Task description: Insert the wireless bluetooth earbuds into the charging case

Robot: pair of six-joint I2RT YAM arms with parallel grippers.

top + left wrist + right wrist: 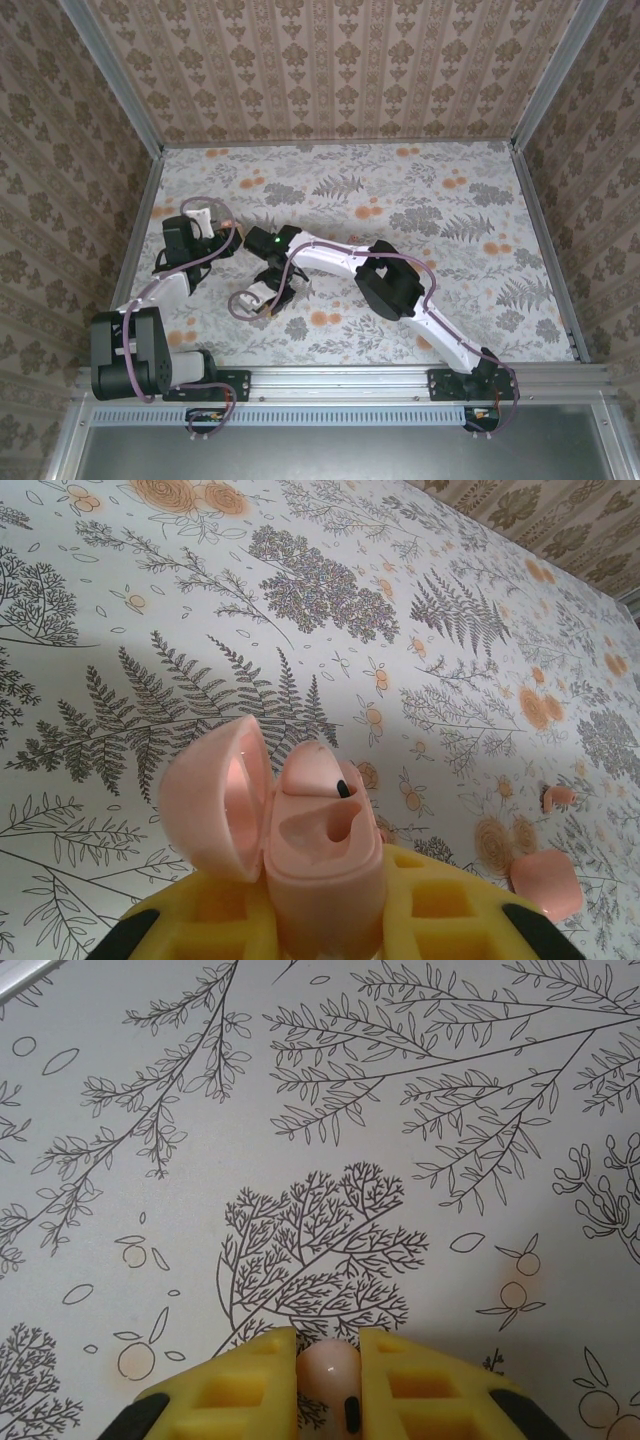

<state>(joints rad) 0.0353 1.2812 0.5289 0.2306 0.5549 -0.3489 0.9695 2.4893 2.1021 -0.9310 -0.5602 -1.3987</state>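
Right gripper (pixel 328 1355) pinched a bud (pixel 330 1372) between its tips, bud's lower half cut off, left gripper (pixel 325 912) clamped the open-lidded case (pixel 325 830)

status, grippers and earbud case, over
Left gripper shut on open coral-pink glossy plastic charging case. Right gripper shut on tiny coral-pink plastic earbud. Small pink piece and larger pink piece lie on floral table.

The coral-pink glossy plastic charging case (pixel 320 850) runs off the bottom edge, its base hidden between the left tool's (pixel 325 885) yellow pads (pixel 225 920). The right tool (pixel 328 1348) half hides a tiny coral-pink plastic earbud (pixel 328 1370), also cut off.
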